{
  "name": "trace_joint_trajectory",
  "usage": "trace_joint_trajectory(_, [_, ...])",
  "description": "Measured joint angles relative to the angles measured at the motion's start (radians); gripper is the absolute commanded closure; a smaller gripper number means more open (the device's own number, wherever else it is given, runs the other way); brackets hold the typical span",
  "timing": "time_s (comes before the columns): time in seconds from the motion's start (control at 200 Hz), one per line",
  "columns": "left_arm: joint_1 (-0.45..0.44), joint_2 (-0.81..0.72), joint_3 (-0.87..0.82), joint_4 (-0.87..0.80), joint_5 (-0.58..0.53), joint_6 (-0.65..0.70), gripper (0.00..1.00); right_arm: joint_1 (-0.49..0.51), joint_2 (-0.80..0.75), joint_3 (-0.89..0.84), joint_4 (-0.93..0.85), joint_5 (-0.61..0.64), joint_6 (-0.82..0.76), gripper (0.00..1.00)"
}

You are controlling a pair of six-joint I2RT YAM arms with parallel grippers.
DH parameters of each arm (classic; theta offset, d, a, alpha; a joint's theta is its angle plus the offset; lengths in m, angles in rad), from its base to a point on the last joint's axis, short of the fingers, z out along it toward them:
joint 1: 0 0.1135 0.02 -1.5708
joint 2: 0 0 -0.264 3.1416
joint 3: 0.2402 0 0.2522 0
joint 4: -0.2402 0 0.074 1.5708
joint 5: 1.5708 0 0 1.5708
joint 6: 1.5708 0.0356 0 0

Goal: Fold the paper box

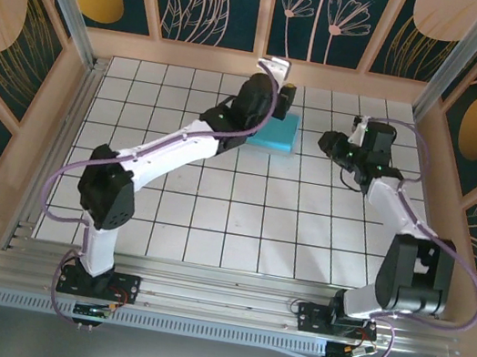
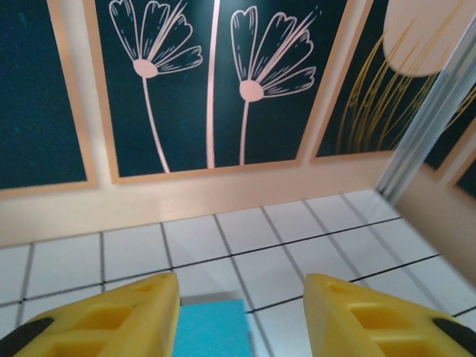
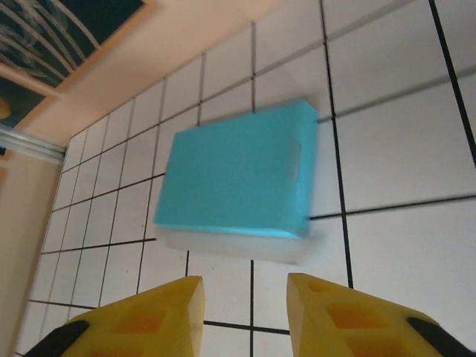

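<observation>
1. Grippers: the left gripper (image 2: 242, 316) has its jaws set well apart, with nothing clasped between its yellow fingers (image 2: 111, 316).
2. Right gripper (image 3: 245, 316): jaws likewise parted and holding nothing. Its yellow tips sit just short of the box's near edge, not touching it.
3. Box (image 3: 238, 175): closed and shallow, with the cyan face up. A whitish strip shows along the edge nearest the right gripper, and a small slot-like mark lies near one end.
4. Place of the box: on the far half of the table (image 1: 213, 220), about midway across and near the back wall (image 2: 149, 204). It lies across the black grid lines of the white tiles.
5. Top view: the left arm reaches over the box's left part and hides it. The right gripper stands to the right of the box, apart from it, pointing toward it.
6. Left wrist view: a corner of the box shows low in the gap between the fingers — whether either finger touches it cannot be told. Beyond it, tiles run to the wall's dark flower panels.
</observation>
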Motion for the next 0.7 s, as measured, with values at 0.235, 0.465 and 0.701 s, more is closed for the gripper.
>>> trace_joint_trajectory(0.235, [0.036,-0.002,-0.032,-0.072,0.109,-0.080,0.27,-0.002,-0.064,-0.106,0.121,0.017,0.013,0.28])
trace_joint_trajectory(0.465, [0.176,-0.040,-0.177,-0.112,0.281,-0.129,0.14,0.003,0.243,0.057,-0.004,-0.010,0.082,0.29])
trace_joint_trajectory(0.701, [0.405,0.157,-0.042,-0.158,0.554,-0.201,0.15,0.039,0.537,0.315,-0.100,-0.058,0.088,0.34])
